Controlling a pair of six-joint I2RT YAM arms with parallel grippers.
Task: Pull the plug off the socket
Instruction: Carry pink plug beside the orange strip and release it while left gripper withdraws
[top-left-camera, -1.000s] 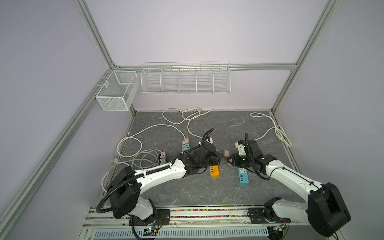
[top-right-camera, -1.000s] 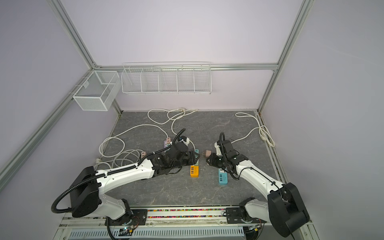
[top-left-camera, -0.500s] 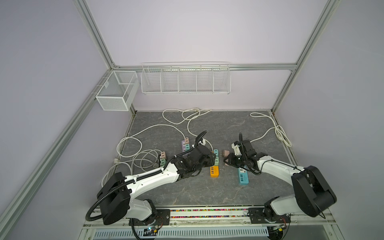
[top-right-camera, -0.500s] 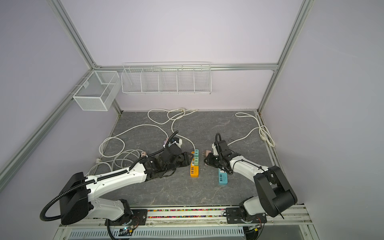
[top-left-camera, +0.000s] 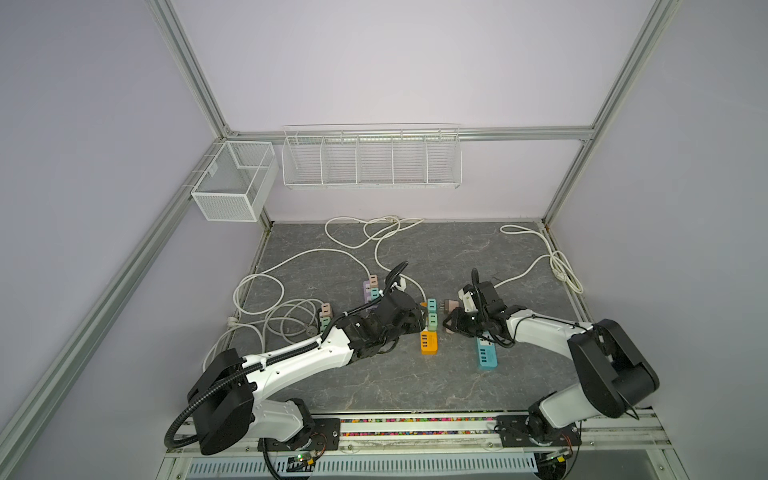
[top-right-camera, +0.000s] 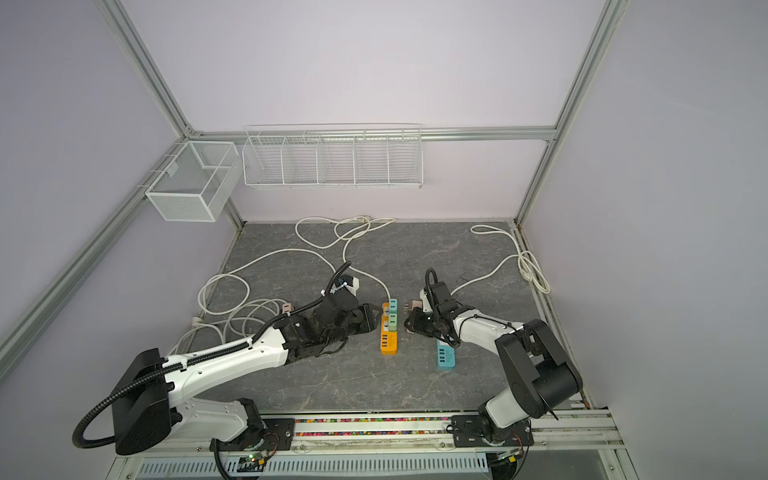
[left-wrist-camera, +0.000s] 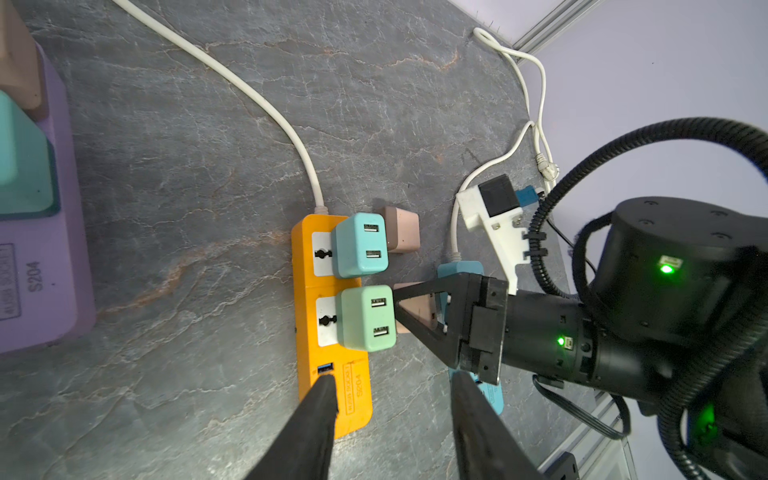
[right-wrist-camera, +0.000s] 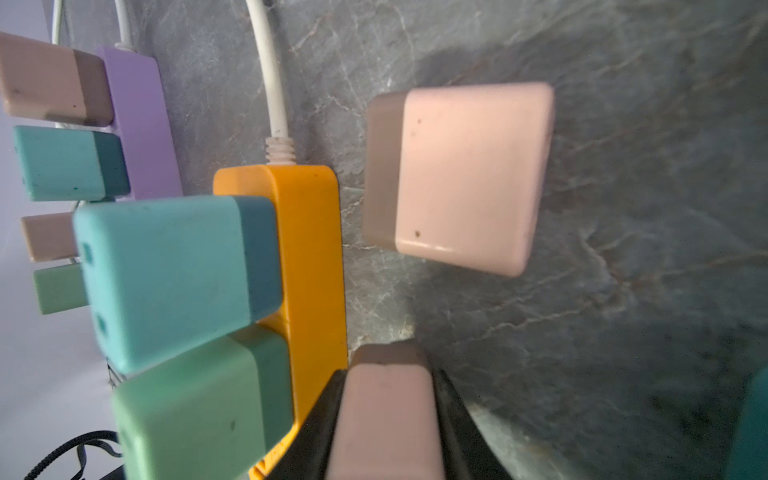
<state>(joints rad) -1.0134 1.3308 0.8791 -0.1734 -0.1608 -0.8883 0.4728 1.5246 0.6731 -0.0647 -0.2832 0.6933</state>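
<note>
Left wrist view: we read "S204" printed on the top face of the purple power strip (left-wrist-camera: 70, 249), which lies left of and farther back than the other strip. Beside it sits a boxed line ending in "SOCKET"; its first word is too blurred to read. The orange power strip (left-wrist-camera: 303, 316), mid-table, carries the same pair on its near end, by the USB port: "S204" and a small boxed "…SOCKET" line. In both top views we find nothing legible.

pink plug (right-wrist-camera: 386, 419) cut off at frame edge, blue strip (left-wrist-camera: 455, 271) mostly hidden behind right hand (left-wrist-camera: 399, 300)
</note>
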